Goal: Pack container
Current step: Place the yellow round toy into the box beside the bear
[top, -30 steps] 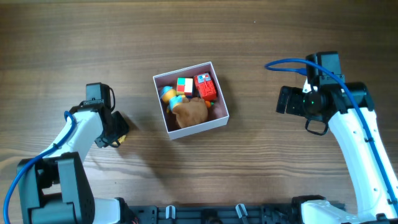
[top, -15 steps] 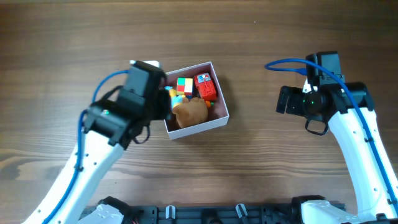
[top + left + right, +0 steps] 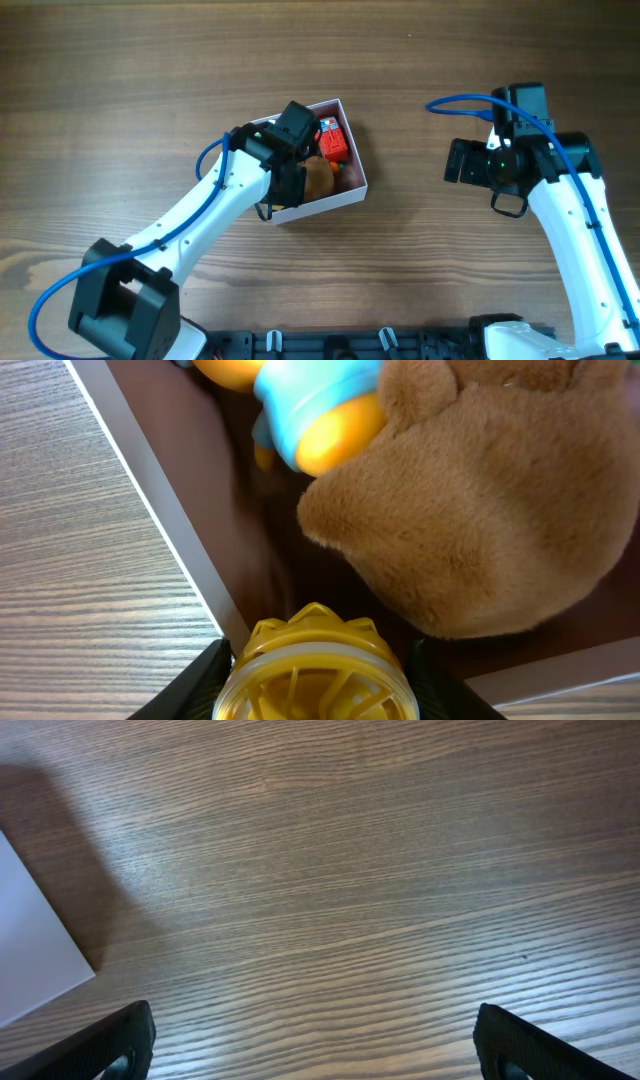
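Near centre of wooden table (image 3: 120,60), square shallow white-walled container (image 3: 325,204) with dusty pink inside. Over its 9 o'clock side, left gripper (image 3: 315,685), clamped on yellow ribbed round plastic toy (image 3: 315,655); visible from left wrist, cut off below, mostly hidden overhead by the arm. Alongside, brown plush toy (image 3: 480,510). Print on red block (image 3: 331,140) too small to read. At 3 o'clock, well apart, right gripper (image 3: 315,1055) spread wide, holding nothing.

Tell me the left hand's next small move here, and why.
Probably open the left hand: its yellow toy hangs at the container's corner, seemingly just inside the white wall, over bare pink floor beside the brown plush.
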You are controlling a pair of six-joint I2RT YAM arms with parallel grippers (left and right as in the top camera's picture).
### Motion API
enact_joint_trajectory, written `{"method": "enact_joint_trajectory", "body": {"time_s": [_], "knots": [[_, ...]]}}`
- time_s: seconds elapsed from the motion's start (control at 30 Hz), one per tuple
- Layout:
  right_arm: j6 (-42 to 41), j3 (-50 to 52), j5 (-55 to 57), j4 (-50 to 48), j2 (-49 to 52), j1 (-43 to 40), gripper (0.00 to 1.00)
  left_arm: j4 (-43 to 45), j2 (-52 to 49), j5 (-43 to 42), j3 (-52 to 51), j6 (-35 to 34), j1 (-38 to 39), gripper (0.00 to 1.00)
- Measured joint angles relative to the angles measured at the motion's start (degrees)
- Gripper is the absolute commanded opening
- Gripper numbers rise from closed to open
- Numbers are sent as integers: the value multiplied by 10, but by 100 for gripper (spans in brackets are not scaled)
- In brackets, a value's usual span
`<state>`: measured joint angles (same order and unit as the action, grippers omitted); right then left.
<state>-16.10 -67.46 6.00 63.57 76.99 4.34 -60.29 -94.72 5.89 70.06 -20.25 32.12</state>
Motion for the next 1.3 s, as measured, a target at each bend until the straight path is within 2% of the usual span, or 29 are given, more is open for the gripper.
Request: {"method": "enact_joint_trajectory", "body": {"time_s": [0.33, 0.53, 0.63, 0.7, 0.77, 0.83, 0.9, 1.13, 1.3], "knots": [[0, 0, 0, 0, 0, 0, 100, 3, -5, 3, 4, 0, 1, 4], [0, 0, 0, 0, 0, 0, 100, 14, -5, 7, 4, 0, 0, 14], [0, 0, 0, 0, 0, 0, 100, 14, -5, 7, 4, 0, 0, 25], [0, 0, 0, 0, 0, 0, 100, 14, -5, 7, 4, 0, 0, 53], [0, 0, 0, 0, 0, 0, 100, 14, -5, 8, 4, -2, 0, 68], [0, 0, 0, 1, 0, 0, 100, 14, -6, 9, 4, 3, -1, 72], [0, 0, 0, 1, 0, 0, 100, 16, -15, 7, -1, 2, -3, 82], [0, 0, 0, 1, 0, 0, 100, 14, -19, 6, -10, 3, -5, 82], [0, 0, 0, 1, 0, 0, 100, 8, -7, 7, -10, 3, -5, 69]]}}
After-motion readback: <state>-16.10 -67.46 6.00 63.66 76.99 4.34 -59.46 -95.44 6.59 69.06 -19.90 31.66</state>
